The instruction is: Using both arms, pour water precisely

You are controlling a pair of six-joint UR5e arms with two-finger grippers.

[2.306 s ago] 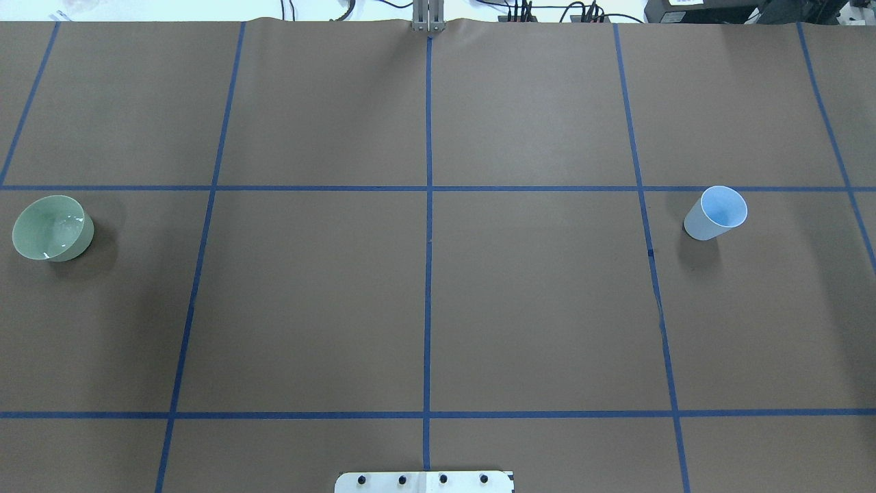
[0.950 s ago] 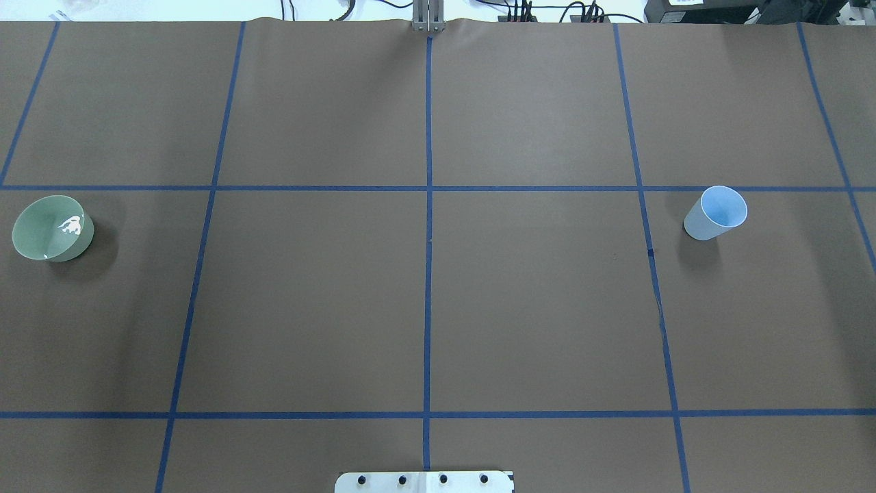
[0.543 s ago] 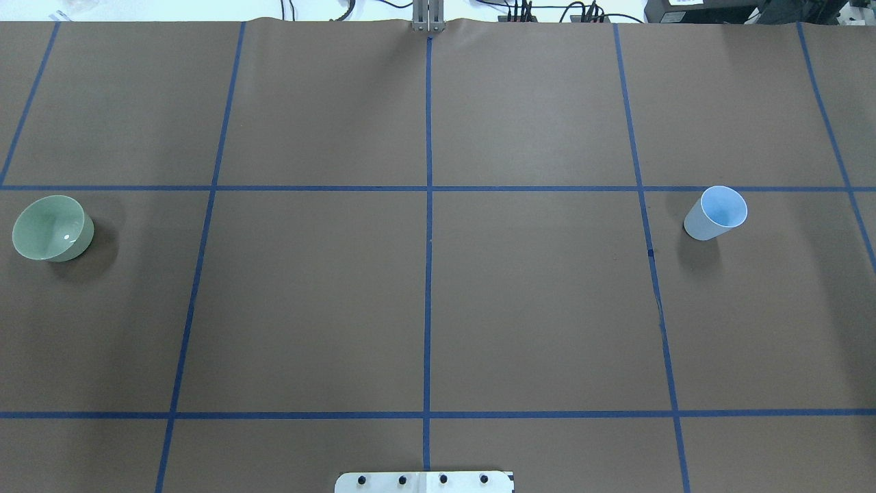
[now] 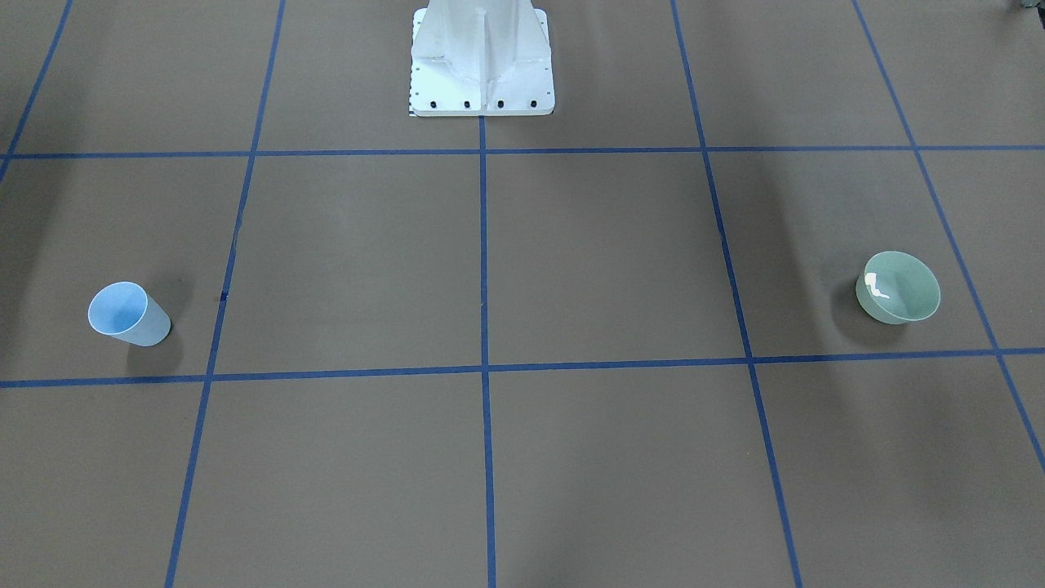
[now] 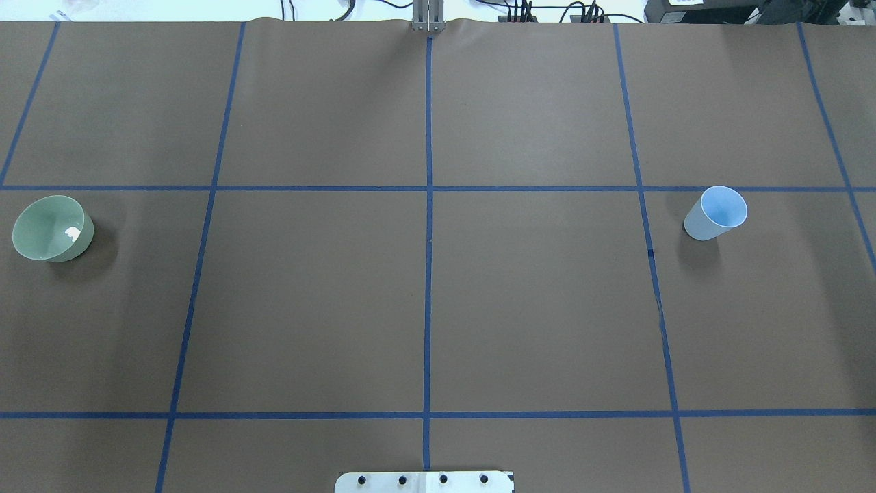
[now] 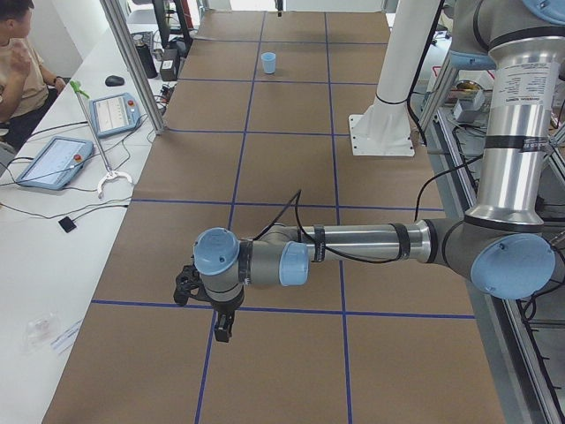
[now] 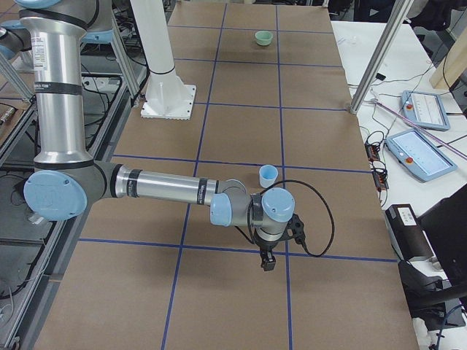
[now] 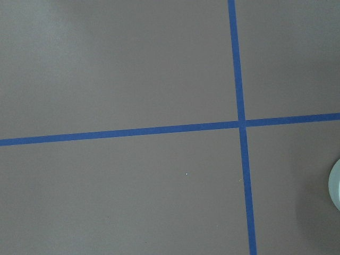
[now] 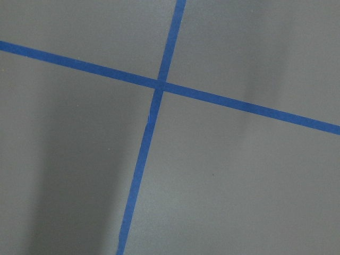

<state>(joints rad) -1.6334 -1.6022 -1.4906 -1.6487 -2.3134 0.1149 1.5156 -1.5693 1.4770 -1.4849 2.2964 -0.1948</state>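
Observation:
A pale-green bowl [image 5: 53, 228] stands at the table's far left, but on the right in the front view [image 4: 898, 287]. The water [image 5: 71, 233] shows only as a white glint inside the bowl. A pale-blue cup [image 5: 715, 213] stands upright at the far right; I cannot tell whether it holds anything. Both arms show only in the side views. My left arm [image 6: 353, 243] holds its gripper [image 6: 222, 329] pointing down above the table. My right arm [image 7: 160, 186] holds its gripper [image 7: 268, 261] to the right of the cup [image 7: 268, 175]. I cannot tell whether either gripper is open or shut. The bowl's rim [image 8: 336, 183] shows at the left wrist view's right edge.
The white bolted pedestal [image 4: 482, 57] stands at the robot's edge of the brown table with blue tape lines. Side benches hold tablets [image 6: 53, 159] and pendants [image 7: 419, 149]. An operator [image 6: 18, 62] sits by the bench. Metal posts [image 6: 132, 62] stand along the table's far edge.
The white glint on the water in the bowl changes shape and size from frame to frame. The bowl and the cup stay where they were.

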